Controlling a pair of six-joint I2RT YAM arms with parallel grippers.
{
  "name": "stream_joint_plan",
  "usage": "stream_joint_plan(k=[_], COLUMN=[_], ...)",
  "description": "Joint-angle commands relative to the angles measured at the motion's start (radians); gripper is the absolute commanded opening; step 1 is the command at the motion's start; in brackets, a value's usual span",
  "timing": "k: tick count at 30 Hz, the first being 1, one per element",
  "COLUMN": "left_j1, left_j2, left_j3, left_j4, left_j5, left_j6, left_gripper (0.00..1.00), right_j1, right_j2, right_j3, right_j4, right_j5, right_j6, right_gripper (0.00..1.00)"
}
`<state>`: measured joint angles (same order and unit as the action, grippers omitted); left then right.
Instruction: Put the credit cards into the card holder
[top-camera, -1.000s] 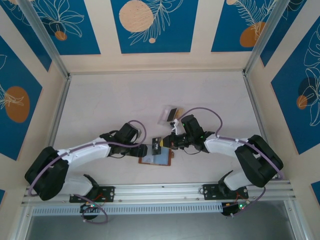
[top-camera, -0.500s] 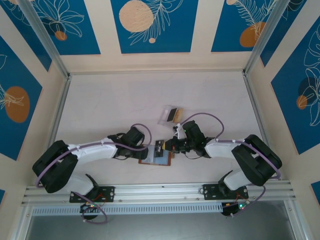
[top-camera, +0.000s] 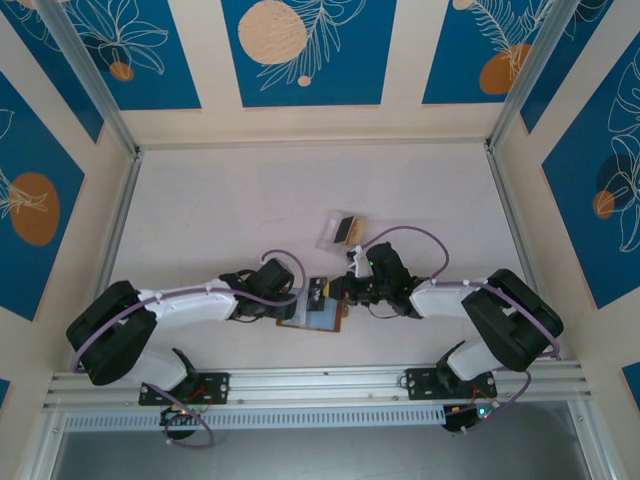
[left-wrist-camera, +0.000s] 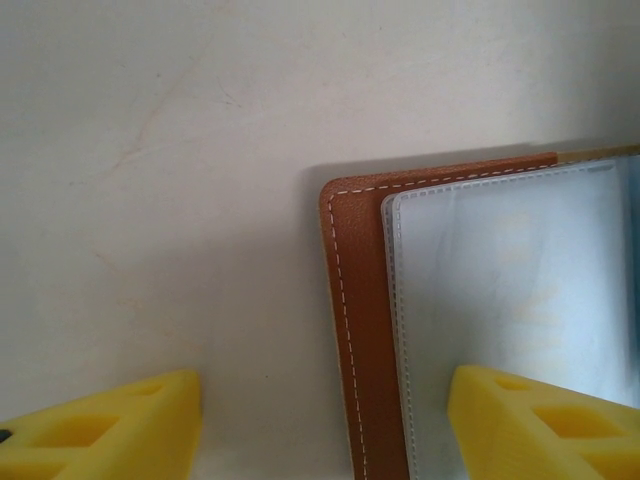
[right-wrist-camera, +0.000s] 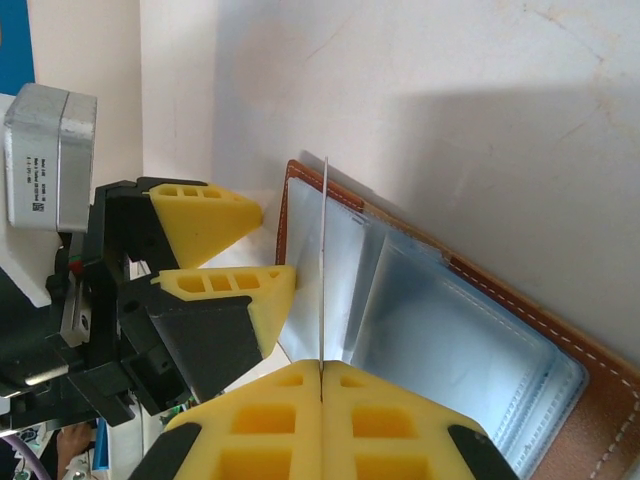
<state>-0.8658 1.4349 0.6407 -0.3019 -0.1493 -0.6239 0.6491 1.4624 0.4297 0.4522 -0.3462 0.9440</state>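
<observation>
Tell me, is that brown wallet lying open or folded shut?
Open. The card holder lies spread flat on the table, its pale grey-blue pockets facing up.

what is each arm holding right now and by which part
Right jaws: a credit card, stood on edge, pinched by its near end over the card holder. Left jaws: open astride the holder's edge, holding nothing.
</observation>
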Motion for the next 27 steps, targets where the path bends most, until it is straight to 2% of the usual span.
stream_joint_plan(k=[1,13,27], left_j1=[-0.013,-0.016,-0.017], left_j2=[0.061,0.058,0.057], left_j3=[-0.056,-0.064,-0.063], left_j4=[-0.012,-0.006,-0.008], left_j5=[0.007,0.008,0.007], left_j6=[-0.01,-0.017,-0.022], left_gripper=[0.66,0.65,0.65], right_j1=[0.012,0.028,0.086], right_j2=[0.02,0.039,0.002], right_j3=[-0.01,-0.023,-0.074], right_j4=[0.028,0.034,0.044], right_j5=[0.007,0.044,0.149], right_j6=[0.007,0.013,0.043], right_gripper=[0.0,0.0,0.0])
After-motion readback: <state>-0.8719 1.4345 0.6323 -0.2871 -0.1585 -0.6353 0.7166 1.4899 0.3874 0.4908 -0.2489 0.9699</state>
